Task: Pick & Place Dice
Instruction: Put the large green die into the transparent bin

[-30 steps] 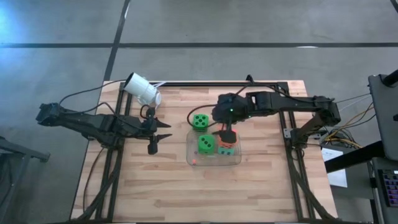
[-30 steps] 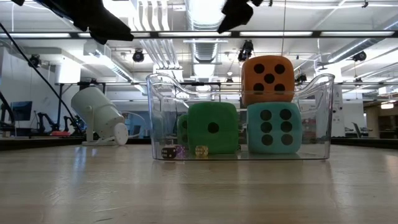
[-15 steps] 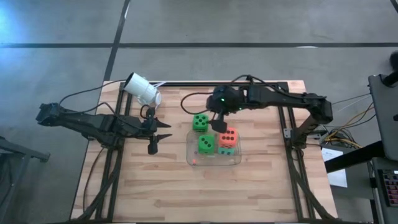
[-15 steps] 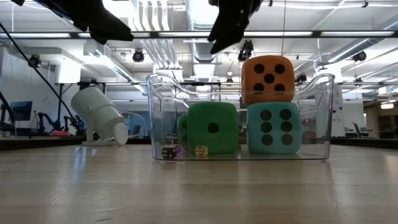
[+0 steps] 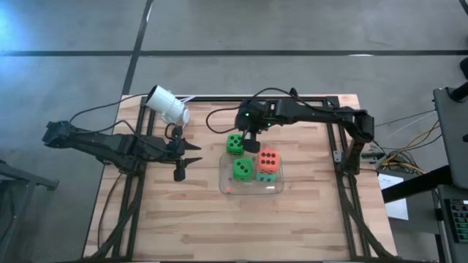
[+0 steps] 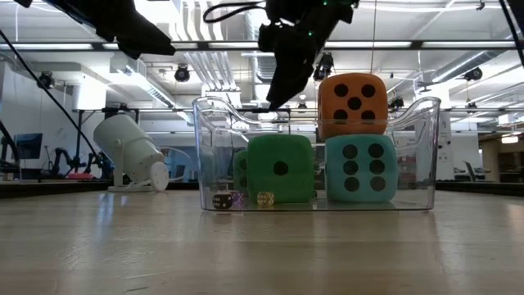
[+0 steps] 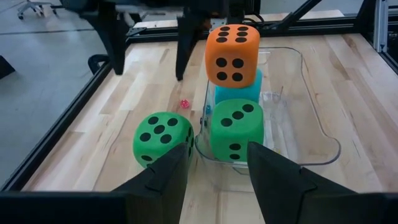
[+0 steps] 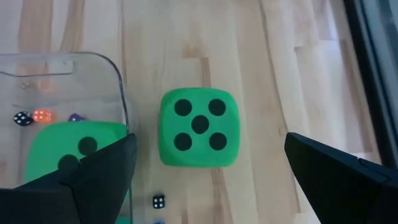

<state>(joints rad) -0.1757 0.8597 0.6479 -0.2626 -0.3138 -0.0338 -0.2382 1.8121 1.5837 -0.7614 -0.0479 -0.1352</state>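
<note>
Now your right gripper [image 5: 249, 141], jaws spread wide, has swung from the bin [image 5: 251, 188] to the last green die [image 5: 235, 143] outside it.

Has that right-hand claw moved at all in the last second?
Yes. In the high view the right gripper has swung from above the orange die in the clear bin toward the green die outside it.

From my station the table [image 5: 183, 219] is evenly and brightly lit from overhead. In the low view, ceiling light strips [image 6: 270, 16] blow out to white glare and silhouette the arms. The clear bin [image 6: 409, 123] carries bright reflections. In the right wrist view, the near fingers [image 8: 93, 180] are dark and soft-edged.
</note>
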